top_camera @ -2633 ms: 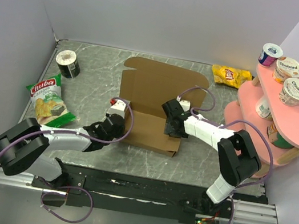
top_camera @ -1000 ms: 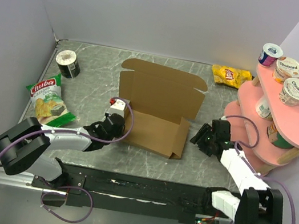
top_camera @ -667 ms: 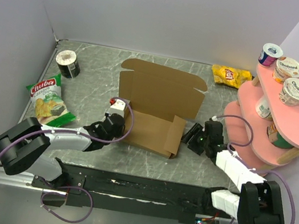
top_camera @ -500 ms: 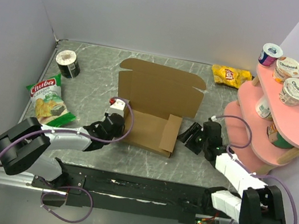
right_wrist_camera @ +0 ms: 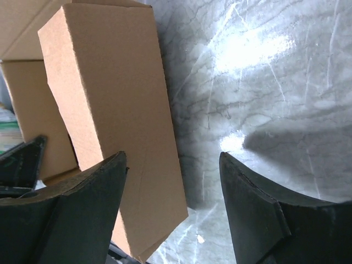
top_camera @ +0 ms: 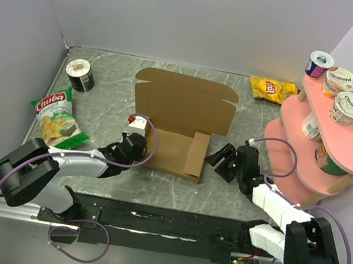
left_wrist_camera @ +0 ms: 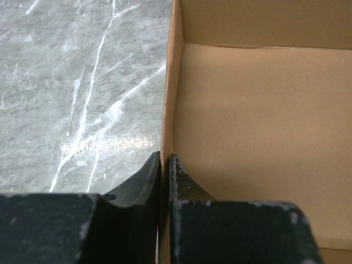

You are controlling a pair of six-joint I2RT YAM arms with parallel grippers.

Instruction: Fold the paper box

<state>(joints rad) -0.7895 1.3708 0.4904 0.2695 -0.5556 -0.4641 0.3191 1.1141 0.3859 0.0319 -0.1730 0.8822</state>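
Where the two arms reach in from the near edge, the left gripper [left_wrist_camera: 164,165] is clenched on the thin left wall of the paper box [top_camera: 179,122], one finger inside it and one outside. The right gripper [right_wrist_camera: 171,162] stands released, jaws wide, just beside the box's upright right end flap. One finger may brush that flap, though the wrist view leaves it unclear. The box sits in the middle of the table [top_camera: 110,103], its lid open toward the far wall. Farther back lie a dark tin [top_camera: 80,75] and a yellow crisp bag [top_camera: 273,89].
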